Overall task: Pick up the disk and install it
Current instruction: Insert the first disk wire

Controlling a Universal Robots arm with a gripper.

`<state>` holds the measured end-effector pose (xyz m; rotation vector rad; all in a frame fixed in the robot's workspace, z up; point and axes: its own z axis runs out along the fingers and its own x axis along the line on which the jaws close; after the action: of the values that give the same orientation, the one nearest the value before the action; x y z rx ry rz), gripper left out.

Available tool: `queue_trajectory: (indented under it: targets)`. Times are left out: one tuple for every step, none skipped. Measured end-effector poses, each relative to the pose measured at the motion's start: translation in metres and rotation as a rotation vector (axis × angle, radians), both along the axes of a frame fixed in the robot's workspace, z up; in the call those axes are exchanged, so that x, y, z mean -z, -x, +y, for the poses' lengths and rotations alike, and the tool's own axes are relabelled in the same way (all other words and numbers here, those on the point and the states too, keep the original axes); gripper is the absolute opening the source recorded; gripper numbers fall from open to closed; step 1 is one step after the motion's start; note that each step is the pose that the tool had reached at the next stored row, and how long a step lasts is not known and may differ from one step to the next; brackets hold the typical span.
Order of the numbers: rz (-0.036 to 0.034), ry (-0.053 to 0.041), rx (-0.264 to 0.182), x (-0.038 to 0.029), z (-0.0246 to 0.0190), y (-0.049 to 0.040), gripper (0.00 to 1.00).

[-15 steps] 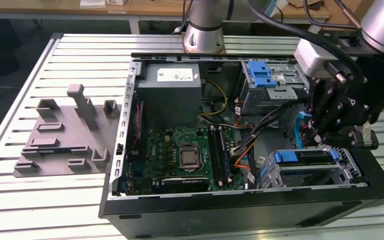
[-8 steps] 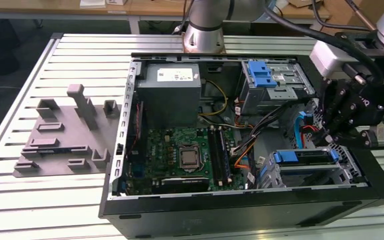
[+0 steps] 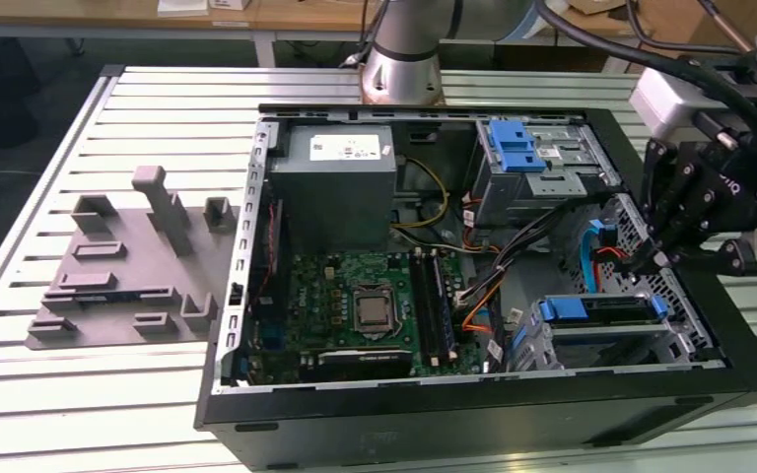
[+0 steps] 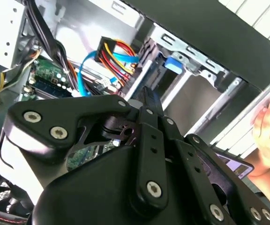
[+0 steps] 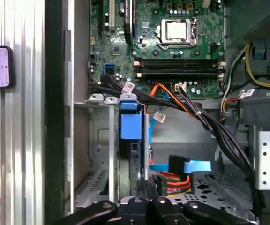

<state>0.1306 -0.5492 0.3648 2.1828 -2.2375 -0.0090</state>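
Exterior view, starting at its left: a grey moulded fixture [image 3: 135, 261] lies on the slatted table [image 3: 36, 394], well apart from the fingers. Next comes the open computer case [image 3: 484, 414], with the grey power supply [image 3: 332, 187] and the green motherboard [image 3: 352, 305] inside, both on the far side of the case from the fingertips. The drive cage [image 3: 536, 163] with its blue latch is nearer. The disk [image 3: 595, 313] sits in a metal bay inside the case, blue bracket showing, close to the fingertips but not touched by them. The gripper [image 3: 645, 262] reaches into the case beside the bay. In the second wrist view the gripper [image 4: 149, 96] has its fingertips pressed together with nothing between them; a blue flat cable [image 4: 125, 58] runs just beyond them. A person's hand [image 4: 268, 136] rests outside the case wall.
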Motion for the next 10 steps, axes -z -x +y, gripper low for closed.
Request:
queue_trajectory:
  targets:
    - [0.0, 0.0001, 0.0, 0.0001, 0.0014, 0.0, 0.11]
    - [0.0, 0.0001, 0.0, 0.0003, 0.0026, 0.0, 0.11]
    - [0.0, 0.0, 0.0, 0.0005, 0.0036, 0.0, 0.11]
    - [0.0, -0.0003, 0.0, 0.0007, 0.0041, 0.0, 0.11]
    - [0.0, -0.0008, 0.0, 0.0007, 0.0041, 0.0, 0.11]
    - [0.0, -0.0013, 0.0, 0.0008, 0.0041, 0.0, 0.11]
    - [0.0, -0.0017, 0.0, 0.0007, 0.0041, 0.0, 0.11]
    - [0.0, -0.0022, 0.0, 0.0007, 0.0042, 0.0, 0.11]
    - [0.0, -0.0026, 0.0, 0.0007, 0.0042, -0.0001, 0.11]
    - [0.0, -0.0027, 0.0, 0.0008, 0.0041, -0.0001, 0.11]
